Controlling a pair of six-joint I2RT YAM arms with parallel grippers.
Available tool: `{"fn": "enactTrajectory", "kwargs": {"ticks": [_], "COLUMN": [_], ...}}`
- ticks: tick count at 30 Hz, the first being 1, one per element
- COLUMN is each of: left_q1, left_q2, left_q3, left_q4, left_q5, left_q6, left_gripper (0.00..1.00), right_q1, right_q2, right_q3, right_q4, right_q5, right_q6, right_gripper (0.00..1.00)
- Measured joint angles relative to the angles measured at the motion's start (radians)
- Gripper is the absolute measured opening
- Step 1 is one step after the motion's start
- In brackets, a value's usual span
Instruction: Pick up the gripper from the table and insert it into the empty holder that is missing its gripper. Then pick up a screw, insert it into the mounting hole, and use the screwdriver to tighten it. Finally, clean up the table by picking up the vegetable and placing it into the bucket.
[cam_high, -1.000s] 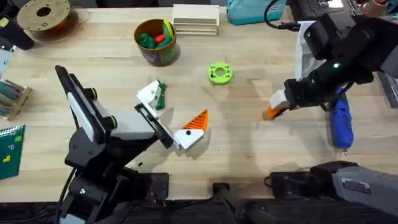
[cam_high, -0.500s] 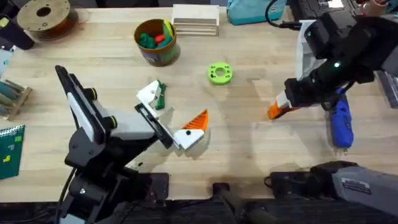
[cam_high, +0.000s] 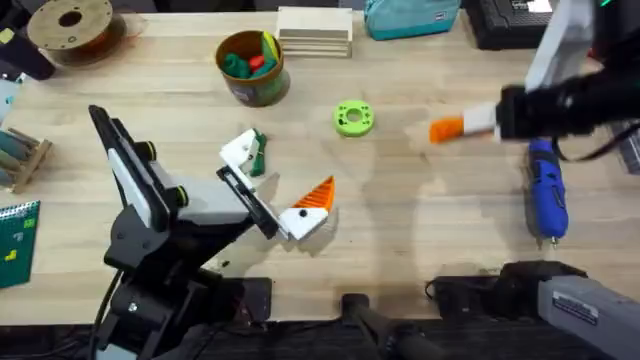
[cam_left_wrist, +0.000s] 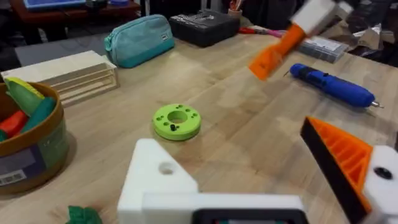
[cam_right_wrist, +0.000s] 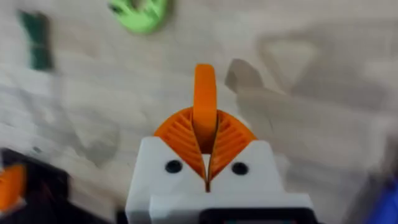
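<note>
My right gripper (cam_high: 472, 124) is shut on the loose orange gripper (cam_high: 446, 130), held above the table right of centre; its ribbed pads (cam_right_wrist: 186, 134) pinch the wedge (cam_right_wrist: 204, 99). My left gripper (cam_high: 276, 186) stands open near the table's middle. One of its white mounts is the empty holder (cam_high: 239, 150) (cam_left_wrist: 160, 182); the other bears an orange finger (cam_high: 319, 192) (cam_left_wrist: 341, 157). The dark green vegetable (cam_high: 258, 153) lies against the holder. The blue screwdriver (cam_high: 546, 196) (cam_left_wrist: 333, 84) lies at the right. The bucket (cam_high: 251, 67) stands at the back with toys inside.
A bright green disc (cam_high: 352, 118) lies between the bucket and the held wedge. At the back edge are a wooden stack (cam_high: 315, 30), a teal pouch (cam_high: 410, 16) and a black case (cam_high: 510, 22). A brown spool (cam_high: 70, 26) sits far left.
The right arm has risen and swung toward the back with the orange gripper in its grasp. The left arm, holder and vegetable have not moved.
</note>
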Motion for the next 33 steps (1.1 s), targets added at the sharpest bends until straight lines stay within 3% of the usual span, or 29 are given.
{"fn": "enactTrajectory", "kwargs": {"ticks": [4,9,17,20,21,26,33], "left_q1": [0.0,0.0,0.0,0.0,0.0,0.0,0.0], "left_q2": [0.0,0.0,0.0,0.0,0.0,0.0,0.0], "left_q3": [0.0,0.0,0.0,0.0,0.0,0.0,0.0], "left_q4": [0.0,0.0,0.002,0.002,0.002,0.001,0.0], "left_q5": [0.0,0.0,0.007,0.042,0.1,0.217,0.257], "left_q6": [0.0,0.0,0.0,-0.001,-0.001,-0.004,-0.004], "left_gripper": [0.987,0.987,0.987,0.987,0.987,0.987,0.987], "right_q1": [-0.036,0.012,0.166,0.191,0.198,0.243,0.298], "right_q2": [0.034,0.176,0.48,0.542,0.556,0.555,0.555], "right_q3": [-0.006,-0.021,-0.033,-0.034,-0.038,-0.038,-0.038], "right_q4": [0.263,0.521,0.781,0.81,0.809,0.743,0.64], "right_q5": [-0.199,-0.482,-0.889,-0.997,-1.066,-1.131,-1.156], "right_q6": [0.071,0.193,0.332,0.37,0.394,0.411,0.338], "right_gripper": [0.019,0.019,0.019,0.019,0.019,0.019,0.019]}}
